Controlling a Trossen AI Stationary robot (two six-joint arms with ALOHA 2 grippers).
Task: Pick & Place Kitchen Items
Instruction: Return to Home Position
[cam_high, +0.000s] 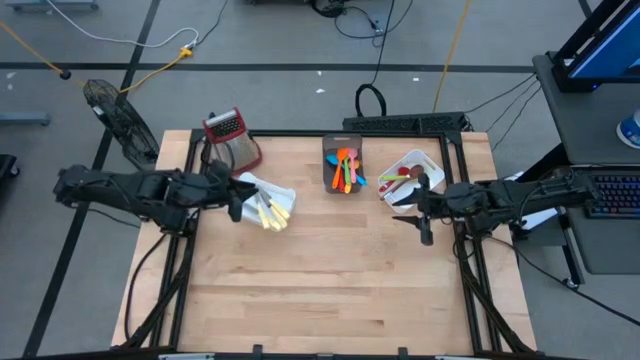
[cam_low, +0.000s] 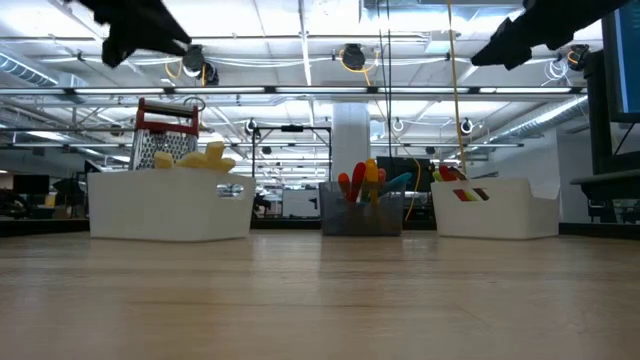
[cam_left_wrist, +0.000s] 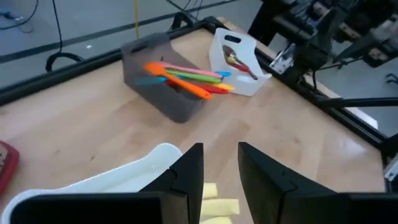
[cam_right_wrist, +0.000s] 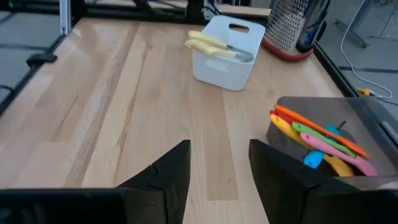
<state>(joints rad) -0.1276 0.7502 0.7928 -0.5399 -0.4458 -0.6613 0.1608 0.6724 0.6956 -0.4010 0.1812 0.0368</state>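
Note:
The kitchen items lie in three bins at the back of the table. Cream-yellow-handled cutlery (cam_high: 272, 210) sticks out of a white bin (cam_high: 262, 188) on the left. Orange, green, pink and blue utensils (cam_left_wrist: 186, 78) fill a grey bin (cam_high: 343, 150) in the middle. Red and brown utensils (cam_high: 398, 178) rest in a white bin (cam_high: 425, 165) on the right. My left gripper (cam_left_wrist: 221, 174) hovers open high above the left bin's cutlery. My right gripper (cam_right_wrist: 219, 168) hangs open and holds nothing, beside the right bin, high over the table.
A red-topped metal box grater (cam_high: 232, 135) stands behind the left bin at the table's far left corner. The black frame rail (cam_high: 300, 134) runs around the table. The bare wooden top (cam_high: 330, 280) stretches from the bins to the near edge.

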